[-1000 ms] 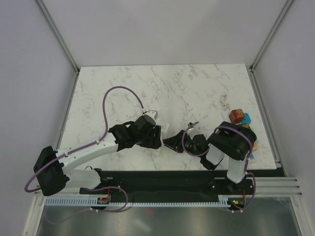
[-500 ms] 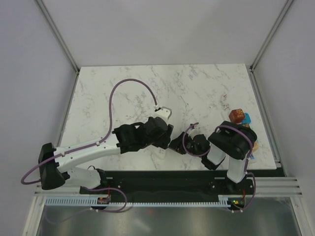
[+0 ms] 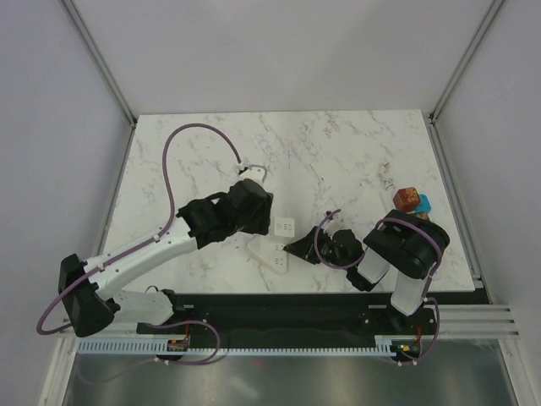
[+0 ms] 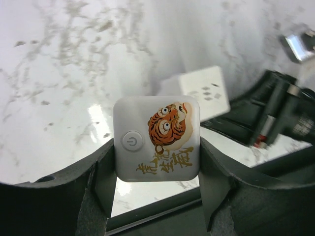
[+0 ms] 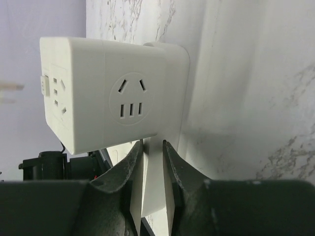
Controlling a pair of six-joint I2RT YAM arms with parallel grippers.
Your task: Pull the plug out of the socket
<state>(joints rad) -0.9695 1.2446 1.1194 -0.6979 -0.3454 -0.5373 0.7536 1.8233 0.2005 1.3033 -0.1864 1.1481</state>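
Observation:
The plug (image 4: 157, 137) is a white square with a tiger picture and a power button. My left gripper (image 4: 157, 169) is shut on its sides and holds it above the table, apart from the socket. In the top view the plug (image 3: 286, 227) sits at the left gripper's (image 3: 276, 225) tip. The socket (image 5: 108, 98) is a white cube with outlets and a flat white part. My right gripper (image 5: 153, 147) is shut on that flat part. The socket lies low on the marble near the front edge (image 3: 270, 256), with the right gripper (image 3: 297, 249) at its right end. It also shows behind the plug (image 4: 202, 91).
A red-brown block (image 3: 407, 197) and a blue block (image 3: 423, 205) sit at the right edge of the marble table (image 3: 338, 152), by the right arm. A small metal piece (image 3: 388, 181) lies near them. The left arm's purple cable (image 3: 182, 139) loops over the left half.
My left gripper has moved up and to the left from over the socket, taking the plug with it. The plug now stands apart from the socket. The right gripper has stayed in place.

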